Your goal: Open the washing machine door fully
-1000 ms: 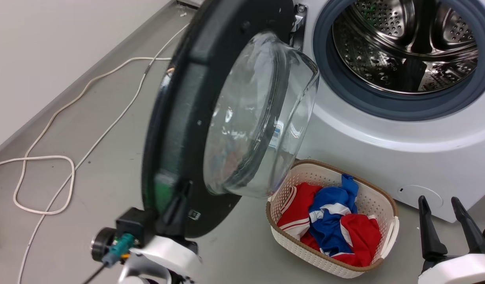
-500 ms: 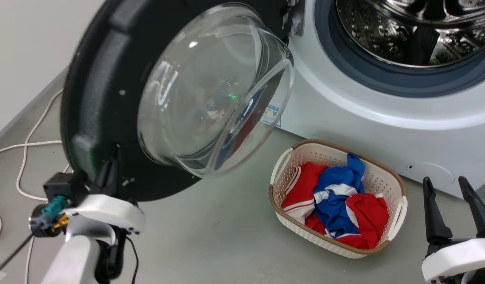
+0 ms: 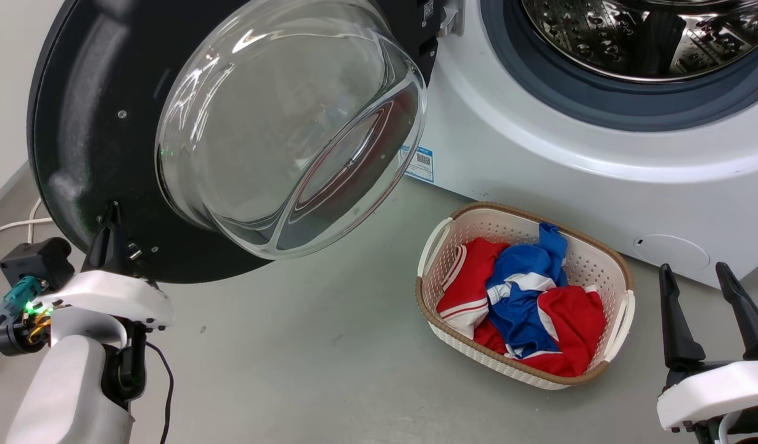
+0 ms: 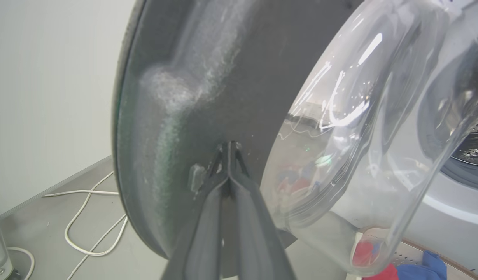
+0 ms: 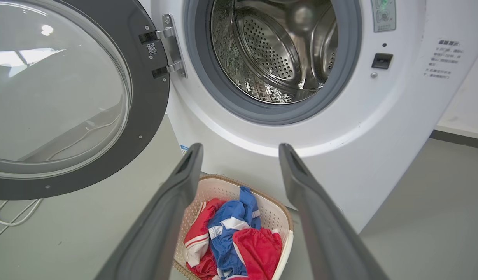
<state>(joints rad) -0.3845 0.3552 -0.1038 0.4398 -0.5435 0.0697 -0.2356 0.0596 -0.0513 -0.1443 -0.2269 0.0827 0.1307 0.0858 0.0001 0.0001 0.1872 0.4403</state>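
Note:
The washing machine door (image 3: pixel 89 123) is a black disc with a clear glass bowl (image 3: pixel 280 123). It stands swung out to the left of the white washing machine (image 3: pixel 539 166), hinged at the machine's left side, its inner face toward me. My left gripper (image 3: pixel 111 213) is shut, its tips pressed against the door's (image 4: pixel 223 77) inner black face near the lower left rim. In the left wrist view the left gripper (image 4: pixel 229 147) touches the face beside the bowl. My right gripper (image 3: pixel 692 271) stands open and empty at the lower right, apart from the door (image 5: pixel 145 97); the right gripper (image 5: pixel 240 147) points toward the machine's front.
The steel drum (image 5: pixel 274 46) lies open behind its grey rubber ring. A white laundry basket (image 3: pixel 585 262) of red and blue clothes stands on the grey floor before the machine. A white cable (image 3: pixel 8 228) trails on the floor at the left, by the wall.
The door has swung further out to the left, showing more of its inner face. My left gripper moved left with it, tips still on the door. The right gripper has barely shifted.

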